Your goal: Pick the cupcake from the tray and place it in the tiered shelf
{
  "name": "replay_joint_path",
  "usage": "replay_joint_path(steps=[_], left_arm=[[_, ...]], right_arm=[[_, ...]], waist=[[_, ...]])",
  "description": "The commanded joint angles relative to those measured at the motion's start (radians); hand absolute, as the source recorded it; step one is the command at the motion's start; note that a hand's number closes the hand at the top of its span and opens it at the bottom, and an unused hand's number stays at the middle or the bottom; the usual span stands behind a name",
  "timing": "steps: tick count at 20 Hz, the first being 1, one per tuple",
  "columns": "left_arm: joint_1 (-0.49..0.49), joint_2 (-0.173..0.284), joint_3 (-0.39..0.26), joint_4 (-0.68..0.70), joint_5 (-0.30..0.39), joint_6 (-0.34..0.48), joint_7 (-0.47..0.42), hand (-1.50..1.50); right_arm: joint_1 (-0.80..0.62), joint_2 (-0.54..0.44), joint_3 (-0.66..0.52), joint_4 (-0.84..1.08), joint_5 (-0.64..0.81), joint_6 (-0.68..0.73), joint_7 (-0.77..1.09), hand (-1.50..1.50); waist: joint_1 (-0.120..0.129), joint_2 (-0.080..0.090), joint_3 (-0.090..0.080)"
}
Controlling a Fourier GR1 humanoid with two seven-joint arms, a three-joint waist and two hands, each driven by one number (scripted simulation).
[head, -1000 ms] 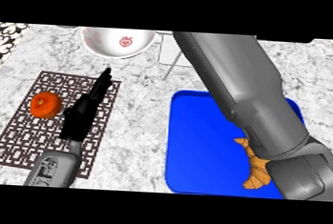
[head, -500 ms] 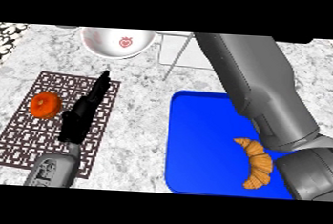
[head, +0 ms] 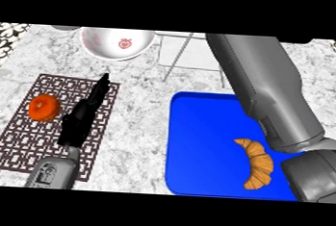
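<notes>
The blue tray (head: 205, 136) lies on the counter at the right. On it I see only a golden croissant (head: 257, 163); no cupcake shows anywhere. The tiered shelf (head: 175, 57) shows just as thin white legs at the top middle. My right forearm (head: 265, 81) rises from the lower right across the tray and runs out past the top edge, so its hand is out of sight. My left hand (head: 82, 117) rests over the patterned mat, open, with straight fingers pointing up and away.
A white bowl (head: 116, 42) with a red strawberry mark stands at the top left. On the brown lattice mat (head: 27, 141) at the left lies an orange round food item (head: 44, 107), just left of my left hand.
My right forearm has swung to the right and up, uncovering the whole croissant on the tray. The left hand has stayed where it was.
</notes>
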Motion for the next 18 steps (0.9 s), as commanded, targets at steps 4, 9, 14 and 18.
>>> replay_joint_path(steps=[4,9,14,18], left_arm=[[-0.063,0.008,0.028,0.036,0.013,-0.012,0.022,0.0],[-0.035,0.017,0.02,-0.04,0.017,-0.025,0.078,0.0],[-0.014,-0.002,0.004,-0.049,-0.005,-0.004,0.063,0.0],[0.032,0.012,0.003,-0.09,-0.009,-0.006,0.083,0.0]], right_arm=[[0.014,0.038,-0.058,-0.101,-0.03,-0.098,0.064,-1.5],[0.028,-0.006,-0.103,-0.169,-0.183,-0.046,-0.112,-1.5],[0.033,0.018,-0.105,-0.248,-0.151,-0.11,-0.044,-1.5],[0.003,-0.01,-0.152,-0.386,-0.143,-0.127,0.014,-1.5]], waist=[[-0.006,0.003,0.002],[0.0,0.002,0.003],[-0.008,-0.001,0.002],[-0.018,-0.01,0.003]])
